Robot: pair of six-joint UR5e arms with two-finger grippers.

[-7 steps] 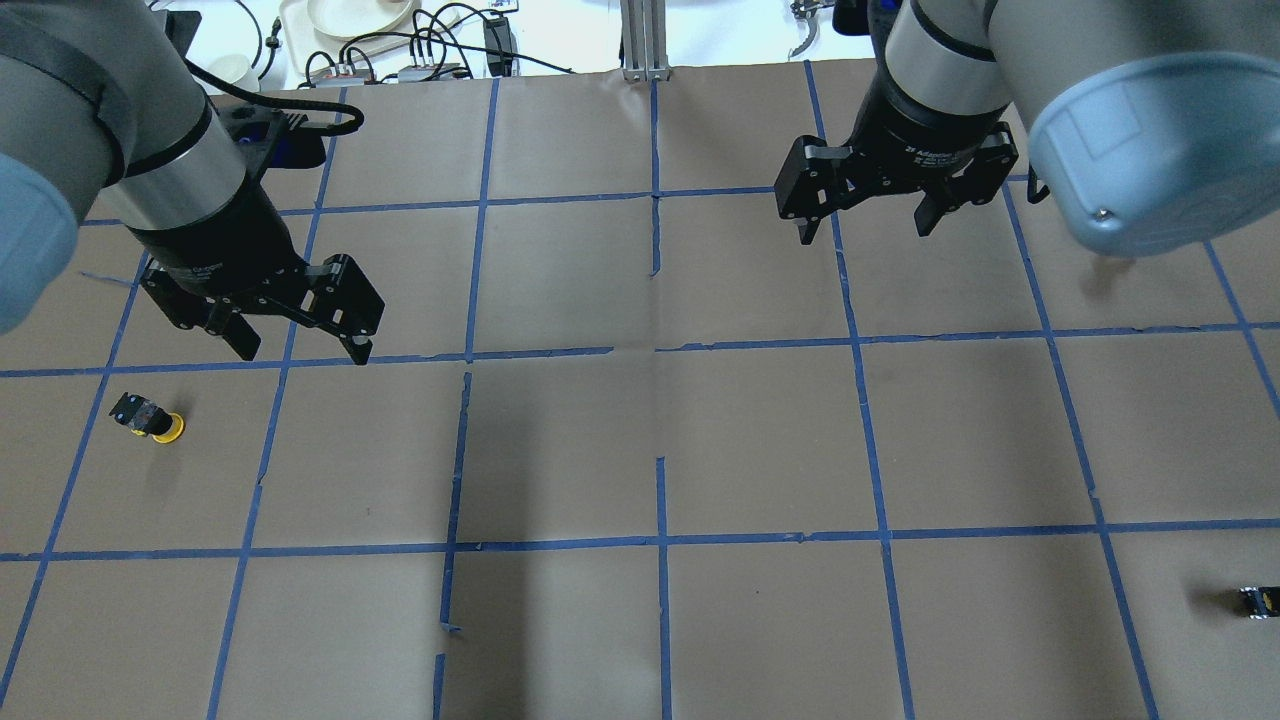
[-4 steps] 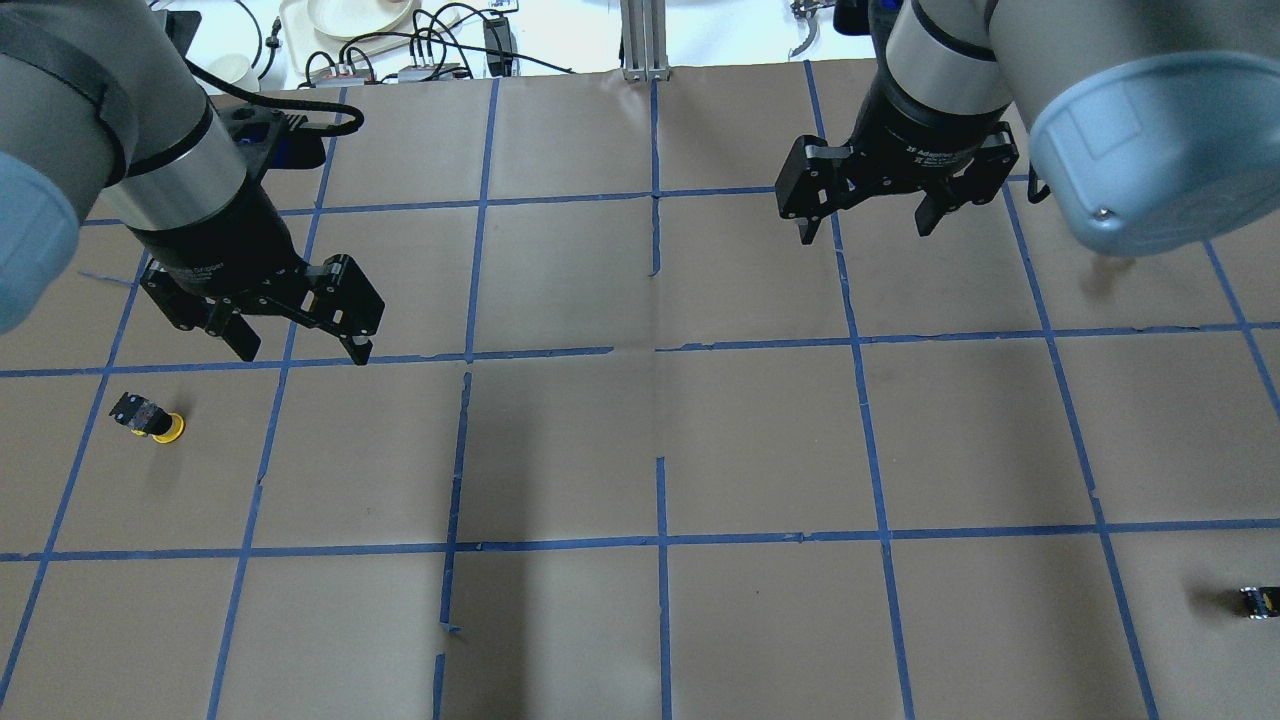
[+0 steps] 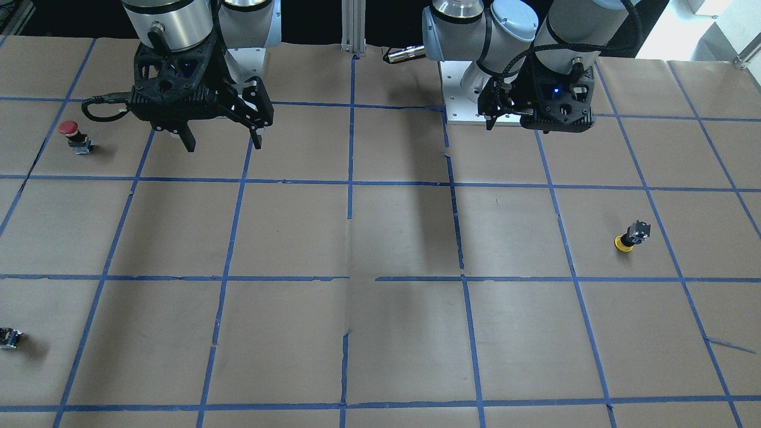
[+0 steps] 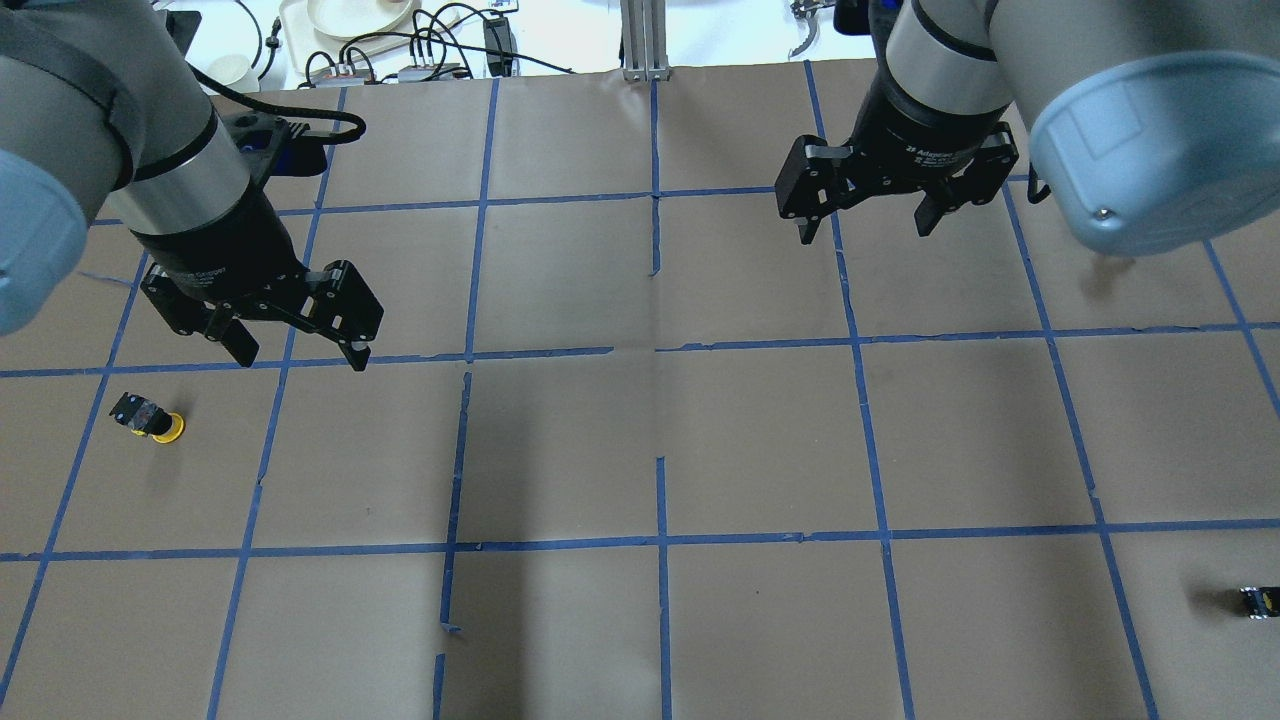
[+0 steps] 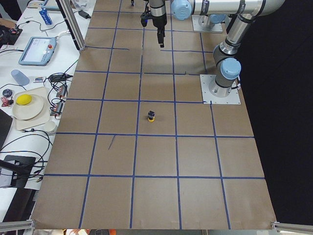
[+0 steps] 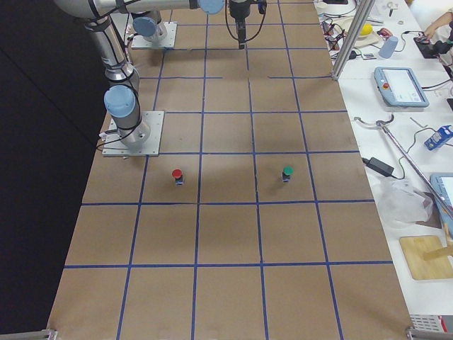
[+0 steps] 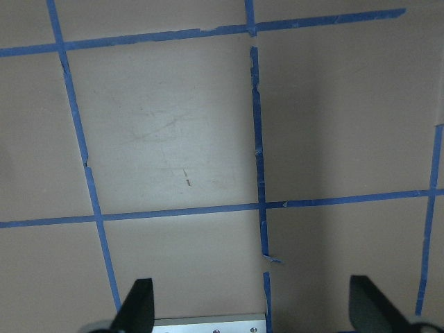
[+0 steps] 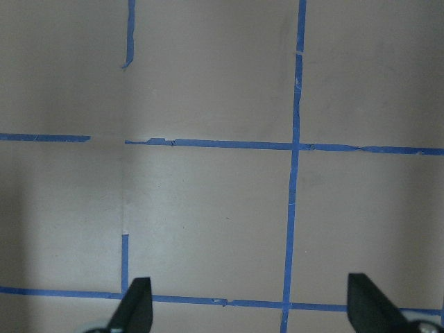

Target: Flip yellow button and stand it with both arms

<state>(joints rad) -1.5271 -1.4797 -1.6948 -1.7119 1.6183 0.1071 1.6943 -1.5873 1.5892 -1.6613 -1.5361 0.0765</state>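
Observation:
The yellow button [image 4: 150,418] sits on the brown paper at the table's left, yellow cap against the paper and black base raised. It also shows in the front view [image 3: 631,235] and the left side view [image 5: 151,116]. My left gripper [image 4: 300,355] hangs open and empty above the table, behind and to the right of the button. Its fingertips [image 7: 139,305] show wide apart over bare paper. My right gripper [image 4: 865,230] is open and empty at the far right and also shows in the front view [image 3: 223,144].
A red-capped button [image 3: 71,135] stands near the robot's side on the right, also in the right side view [image 6: 177,175]. Its small dark base shows at the front right edge of the top view. Cables and dishes [image 4: 360,15] lie beyond the table's far edge.
My left gripper has shifted very slightly. The right gripper and the yellow button have not moved.

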